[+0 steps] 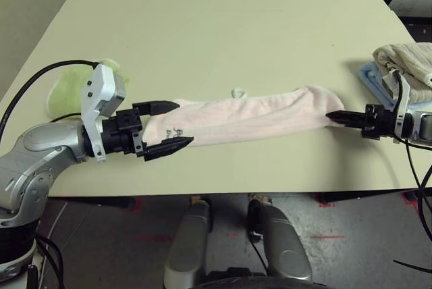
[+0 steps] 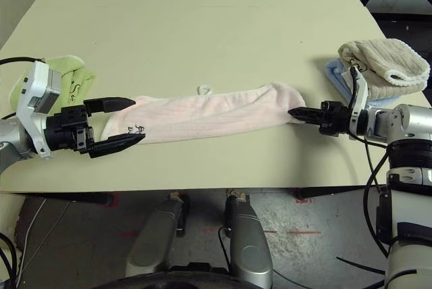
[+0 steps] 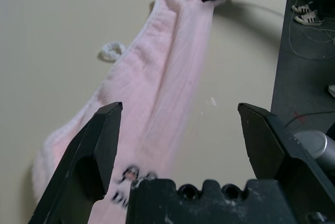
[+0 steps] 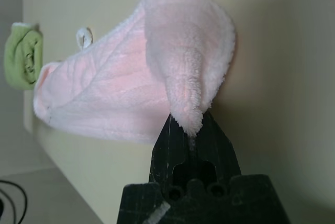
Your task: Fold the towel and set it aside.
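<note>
The pink towel (image 1: 250, 119) lies on the table (image 1: 223, 39) as a long, narrow strip, and everything else can be placed from it. Off its left end, partly behind the left arm, is the green towel (image 2: 73, 81); beyond its right end and somewhat farther from the robot sit the beige towel (image 2: 385, 63) and the blue towel (image 2: 335, 76), the beige on top. The strip's long axis runs across the robot's front, from left to right, its right end tipped slightly away from the body. The small dark motif (image 1: 174, 132) marks the left end, and the white loop (image 1: 238, 92) sticks out from the far edge, near the middle. At the right end, the right fingers (image 4: 191, 124) are pressed together on a pinch of the pink towel, which stretches leftward from them. At the left end, the left fingers (image 1: 177, 127) are spread wide, pointing in along the strip, one toward each long edge (nothing is caught between them, as far as I can judge). Each arm is nearer its own end, so the next fold probably turns on the right hand carrying its end leftward along that axis, the left closing or steadying near the motif
</note>
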Available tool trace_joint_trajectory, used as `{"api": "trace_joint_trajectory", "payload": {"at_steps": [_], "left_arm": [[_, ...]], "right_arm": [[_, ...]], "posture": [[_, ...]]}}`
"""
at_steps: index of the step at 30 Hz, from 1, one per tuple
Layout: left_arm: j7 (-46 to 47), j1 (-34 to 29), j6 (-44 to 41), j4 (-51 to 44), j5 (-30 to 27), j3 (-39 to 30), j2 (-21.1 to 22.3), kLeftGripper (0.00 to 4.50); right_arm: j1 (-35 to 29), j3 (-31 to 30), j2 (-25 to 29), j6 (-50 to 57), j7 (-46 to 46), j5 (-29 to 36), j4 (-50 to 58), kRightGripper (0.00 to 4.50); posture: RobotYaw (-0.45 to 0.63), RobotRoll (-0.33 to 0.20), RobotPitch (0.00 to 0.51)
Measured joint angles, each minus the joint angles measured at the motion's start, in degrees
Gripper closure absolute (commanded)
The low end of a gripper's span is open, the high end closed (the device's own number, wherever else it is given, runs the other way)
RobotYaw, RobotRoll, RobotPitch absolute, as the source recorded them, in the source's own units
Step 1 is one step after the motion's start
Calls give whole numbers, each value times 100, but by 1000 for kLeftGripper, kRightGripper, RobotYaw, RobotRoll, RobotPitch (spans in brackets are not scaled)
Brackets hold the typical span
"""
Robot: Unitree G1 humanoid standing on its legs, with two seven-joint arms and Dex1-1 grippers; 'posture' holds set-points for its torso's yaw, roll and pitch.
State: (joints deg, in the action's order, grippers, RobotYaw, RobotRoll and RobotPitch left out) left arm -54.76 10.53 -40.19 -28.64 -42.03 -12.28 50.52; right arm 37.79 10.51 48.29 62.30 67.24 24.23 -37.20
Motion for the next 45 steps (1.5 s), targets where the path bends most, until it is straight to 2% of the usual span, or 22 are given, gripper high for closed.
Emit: {"api": "trace_joint_trajectory", "payload": {"at_steps": [3,9,15,23,29,35,45], "left_arm": [[0,15,27,12,39,35,0,0],[0,123,87,35,84,171,0,0],[-1,227,123,73,137,251,-7,0],[0,243,174,144,164,379,-34,0],[8,260,190,145,168,413,-77,0],[57,265,196,142,175,441,-115,0],[190,235,196,30,176,454,-215,0]], "right_arm": [[217,-11,309,-296,73,-49,-272,4471],[469,-175,513,-689,471,-102,-432,4471],[496,-791,568,-893,1235,-103,546,4471],[500,-1390,472,-969,1630,-85,1447,4471],[538,-1742,32,-877,1701,-22,1936,4471],[550,-2114,-418,-989,1627,-102,1948,4471],[605,-2326,-1126,-1171,1291,-219,1896,4471]], "posture": [[124,0,188],[113,0,186],[117,0,184],[129,0,182],[140,0,182],[154,0,180],[167,0,184]]}}
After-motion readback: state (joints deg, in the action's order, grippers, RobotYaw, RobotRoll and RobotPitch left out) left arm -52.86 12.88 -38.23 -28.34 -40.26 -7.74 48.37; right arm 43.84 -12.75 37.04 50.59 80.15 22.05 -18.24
